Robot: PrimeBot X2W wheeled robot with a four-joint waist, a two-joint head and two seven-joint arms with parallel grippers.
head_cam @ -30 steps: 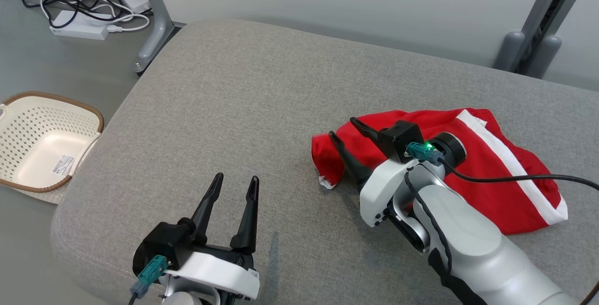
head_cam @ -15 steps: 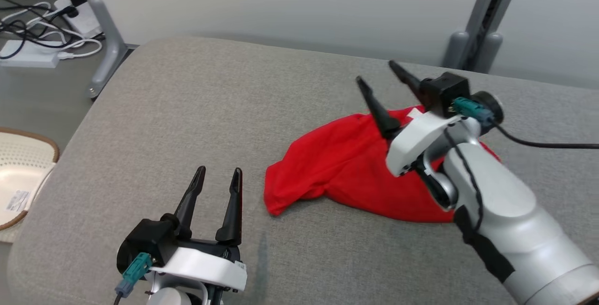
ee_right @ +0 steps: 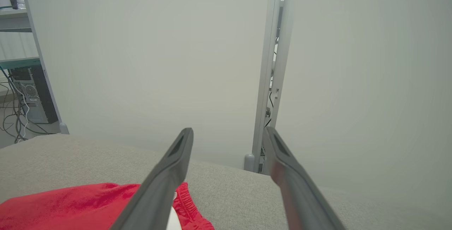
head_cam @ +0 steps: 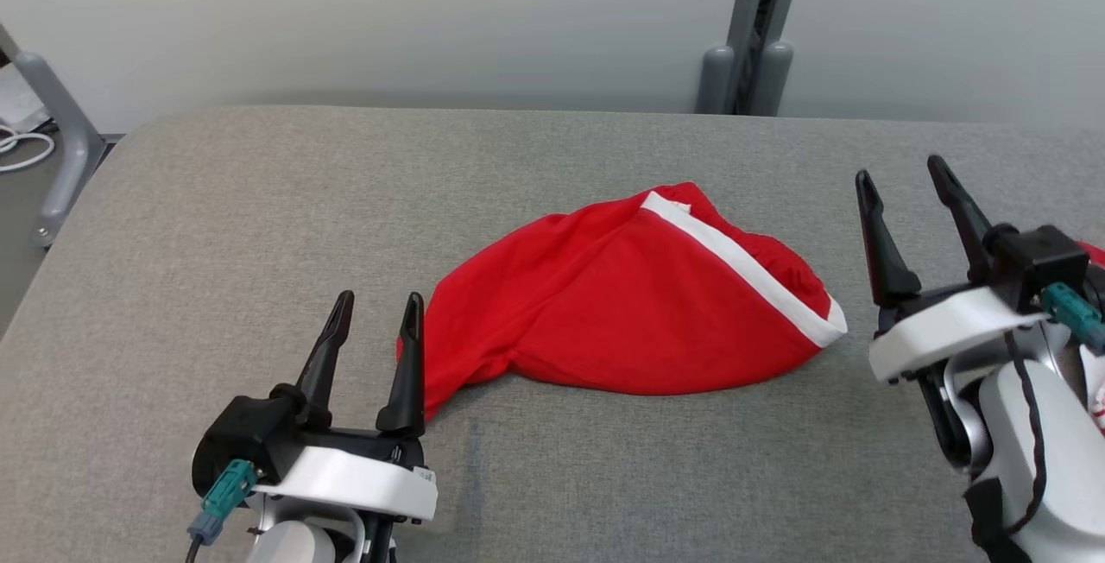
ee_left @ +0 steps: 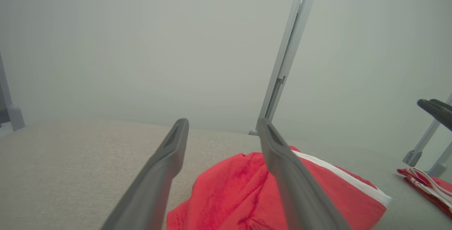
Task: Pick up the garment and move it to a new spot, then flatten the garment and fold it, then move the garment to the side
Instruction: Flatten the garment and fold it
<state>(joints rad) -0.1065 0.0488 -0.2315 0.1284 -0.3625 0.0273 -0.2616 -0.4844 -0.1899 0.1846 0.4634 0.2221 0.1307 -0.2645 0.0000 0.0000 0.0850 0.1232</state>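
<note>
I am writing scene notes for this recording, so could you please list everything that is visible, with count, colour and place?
garment: one, red with a white stripe, crumpled at the middle of the padded surface
second garment: one, red with white stripes, at the right end of the surface
padded surface: one, grey, under both garments
upright posts: two, grey, behind the far edge
frame leg: one, grey, on the floor at far left
computer tower: one, dark, on the floor beyond the surface, cables beside it
left pincer: one, dark fingers, open, lower left, by the garment's near corner
right pincer: one, dark fingers, open and empty, right of the garment
</note>
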